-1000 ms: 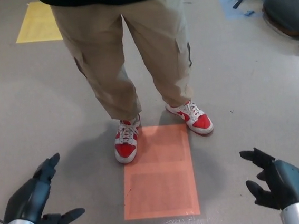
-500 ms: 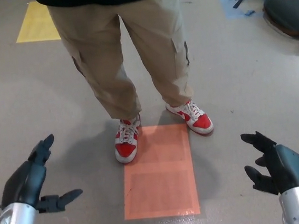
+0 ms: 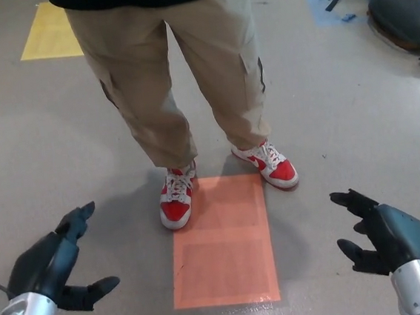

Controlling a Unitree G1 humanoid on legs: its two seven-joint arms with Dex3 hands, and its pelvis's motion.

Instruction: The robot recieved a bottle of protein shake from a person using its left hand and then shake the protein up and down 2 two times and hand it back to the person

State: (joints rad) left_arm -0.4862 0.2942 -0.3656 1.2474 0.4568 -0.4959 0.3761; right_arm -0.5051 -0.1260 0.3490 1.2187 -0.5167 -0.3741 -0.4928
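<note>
While no bottle shows anywhere in the head view, the left hand waits low at near left, thumb and fingers spread wide, holding nothing. The right hand at near right is likewise splayed and empty. Receiving seems the step in hand; next, the left hand must rise toward the person standing far centre. Open floor lies all round the orange mat.

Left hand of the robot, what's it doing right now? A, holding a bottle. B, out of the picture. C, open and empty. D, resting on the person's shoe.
C: the left hand hangs over the floor with its thumb and fingers spread and nothing between them; no bottle shows anywhere, and the person's red and white shoes lie well apart from it.
</note>
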